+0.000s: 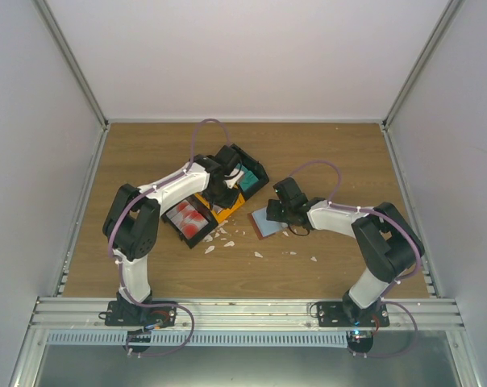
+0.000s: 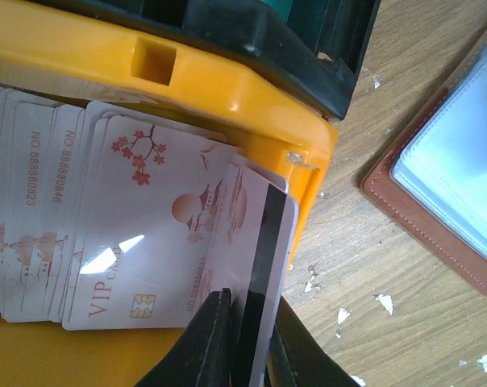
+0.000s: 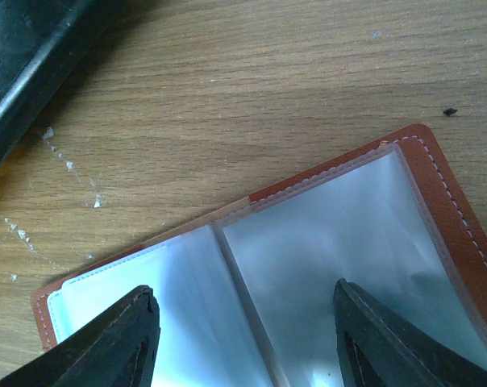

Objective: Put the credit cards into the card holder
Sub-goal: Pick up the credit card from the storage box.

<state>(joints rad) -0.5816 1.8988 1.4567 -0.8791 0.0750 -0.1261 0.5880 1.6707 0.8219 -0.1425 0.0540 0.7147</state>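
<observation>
Left gripper [image 2: 245, 345] slightly open around thin white striped plastic card [image 2: 268, 242] over orange-and-black tray [image 2: 227, 89]. Right gripper [image 3: 243, 339] released, above open reddish-brown leather card holder [image 3: 425, 157] right of tray.

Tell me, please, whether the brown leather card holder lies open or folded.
Open: the brown leather card holder lies spread, pale sleeves up.

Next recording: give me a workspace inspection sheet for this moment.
Surface: wooden table, bare grain, no damage seen.
Job's things: credit cards stacked in black-and-orange tray; card holder lying open beside it, visible sleeves empty.
Clutter: white scraps scattered on the wood.
End effectors: left end effector slightly open around one striped card; right end effector open over the holder.
Cables: purple cables loop along both arms, no snag seen.
Surroundings: white walls, metal frame; nothing else seen.
</observation>
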